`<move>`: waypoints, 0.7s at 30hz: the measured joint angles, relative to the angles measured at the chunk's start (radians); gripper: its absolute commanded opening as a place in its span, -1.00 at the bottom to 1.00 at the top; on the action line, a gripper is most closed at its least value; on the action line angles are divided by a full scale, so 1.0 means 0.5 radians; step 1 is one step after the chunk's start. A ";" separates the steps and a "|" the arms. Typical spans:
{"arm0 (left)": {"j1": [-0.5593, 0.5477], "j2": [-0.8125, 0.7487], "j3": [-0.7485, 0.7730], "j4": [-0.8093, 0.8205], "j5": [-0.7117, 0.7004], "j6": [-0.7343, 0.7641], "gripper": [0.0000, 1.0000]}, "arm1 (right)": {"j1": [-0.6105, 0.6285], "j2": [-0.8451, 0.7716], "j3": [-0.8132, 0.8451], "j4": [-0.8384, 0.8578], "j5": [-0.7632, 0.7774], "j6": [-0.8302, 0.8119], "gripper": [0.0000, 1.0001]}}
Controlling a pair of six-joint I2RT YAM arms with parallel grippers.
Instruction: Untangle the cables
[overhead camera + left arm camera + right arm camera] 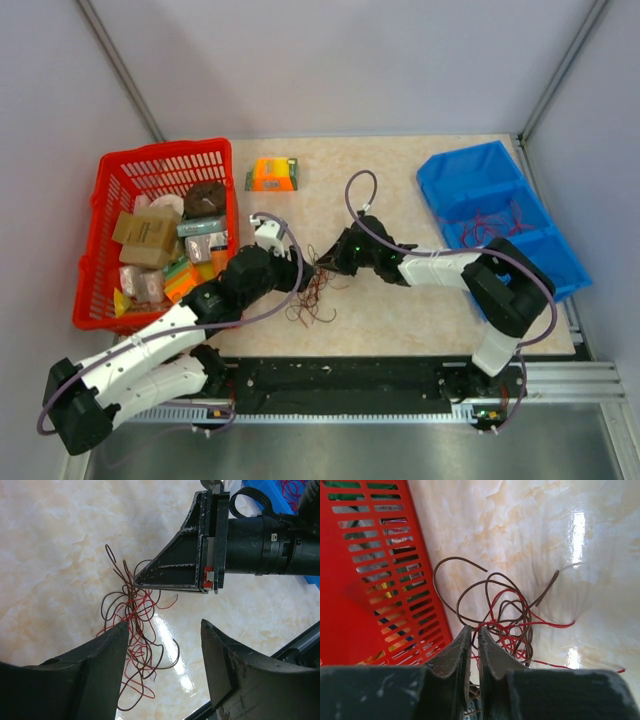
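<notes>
Looking at a wiry nest of hair-thin cables (312, 300) (135, 630) (505, 615), dark red and brown loops. Sprawled on the glossy marbled beige table (400, 310), just beside the red slotted plastic basket (105, 250) (350, 605). Pinching a few strands with the right gripper (322, 262) (137, 577) (474, 629), scuffed black wedge fingers pressed nearly flat together. Holding the left gripper (285, 252) (164, 625) spread wide, blunt black fingers right by the tangle.

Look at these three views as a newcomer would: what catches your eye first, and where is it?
The wiry tangle of red and dark cables at the table's middle strikes first, the right hand pinched nearly shut on its edge. Then the red basket crammed with packets on the left, and the blue bin on the right.
</notes>
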 measured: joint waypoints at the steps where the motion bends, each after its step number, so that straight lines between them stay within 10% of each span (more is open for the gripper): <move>1: 0.002 0.011 0.001 0.000 -0.002 -0.014 0.30 | 0.000 0.004 0.001 0.011 0.005 0.002 -1.00; 21: 0.238 1.020 0.595 -0.104 0.094 -0.254 0.60 | -0.072 -0.539 -0.462 0.369 -0.089 -0.305 -1.00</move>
